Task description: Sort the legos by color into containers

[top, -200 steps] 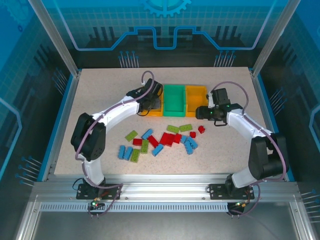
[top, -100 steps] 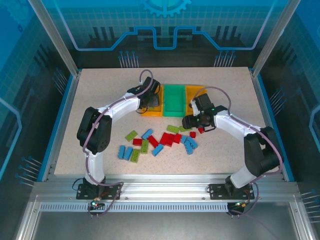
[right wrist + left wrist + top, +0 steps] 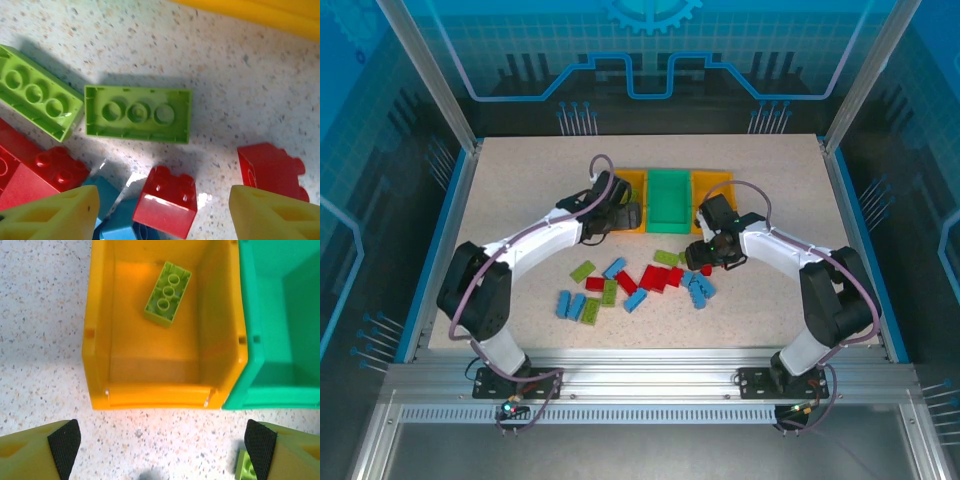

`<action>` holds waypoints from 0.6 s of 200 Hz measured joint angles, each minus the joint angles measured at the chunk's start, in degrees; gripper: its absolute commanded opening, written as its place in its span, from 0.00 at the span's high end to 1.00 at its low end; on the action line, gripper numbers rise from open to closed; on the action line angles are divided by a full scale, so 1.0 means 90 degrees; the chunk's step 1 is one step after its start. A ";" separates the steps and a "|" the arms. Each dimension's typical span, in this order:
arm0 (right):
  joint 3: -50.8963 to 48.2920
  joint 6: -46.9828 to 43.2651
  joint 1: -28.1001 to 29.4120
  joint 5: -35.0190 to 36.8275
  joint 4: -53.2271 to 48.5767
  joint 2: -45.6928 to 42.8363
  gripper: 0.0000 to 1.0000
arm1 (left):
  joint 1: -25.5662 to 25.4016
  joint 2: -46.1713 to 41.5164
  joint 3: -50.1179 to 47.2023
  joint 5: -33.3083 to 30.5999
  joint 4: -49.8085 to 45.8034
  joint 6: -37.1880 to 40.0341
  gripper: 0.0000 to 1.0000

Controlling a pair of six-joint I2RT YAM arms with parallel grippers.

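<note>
The containers stand in a row at the back: yellow-orange bin (image 3: 632, 180), green bin (image 3: 668, 200), orange bin (image 3: 716, 184). In the left wrist view a lime green lego (image 3: 168, 293) lies inside the yellow-orange bin (image 3: 97, 340), beside the green bin (image 3: 280, 315). My left gripper (image 3: 161, 455) is open and empty just in front of that bin. My right gripper (image 3: 162, 217) is open low over the lego pile (image 3: 640, 280). A small red lego (image 3: 166, 206) sits between its fingers, untouched. Two lime green legos (image 3: 137, 114) (image 3: 35, 99) lie beyond it.
More red legos (image 3: 270, 167) (image 3: 35, 170) and a blue one (image 3: 120, 222) crowd round the right fingers. Another green lego (image 3: 245, 467) lies by my left gripper's right finger. The orange bin's edge (image 3: 260, 12) is close behind the right gripper.
My left gripper has opened, left a green lego in the yellow-orange bin, and drawn back towards the front. My right gripper has come from the orange bin down to the pile.
</note>
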 measured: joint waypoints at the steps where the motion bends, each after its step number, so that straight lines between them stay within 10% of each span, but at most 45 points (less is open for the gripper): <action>1: 0.0000 0.0010 0.0000 0.0002 -0.0005 0.0000 0.31 | -0.0002 -0.0007 -0.0012 0.0000 0.0002 0.0000 0.10; 120: 0.0136 0.0639 0.0083 0.0109 -0.0432 0.0430 0.41 | -0.0245 -0.0644 -0.1258 -0.0010 0.0236 -0.0340 0.08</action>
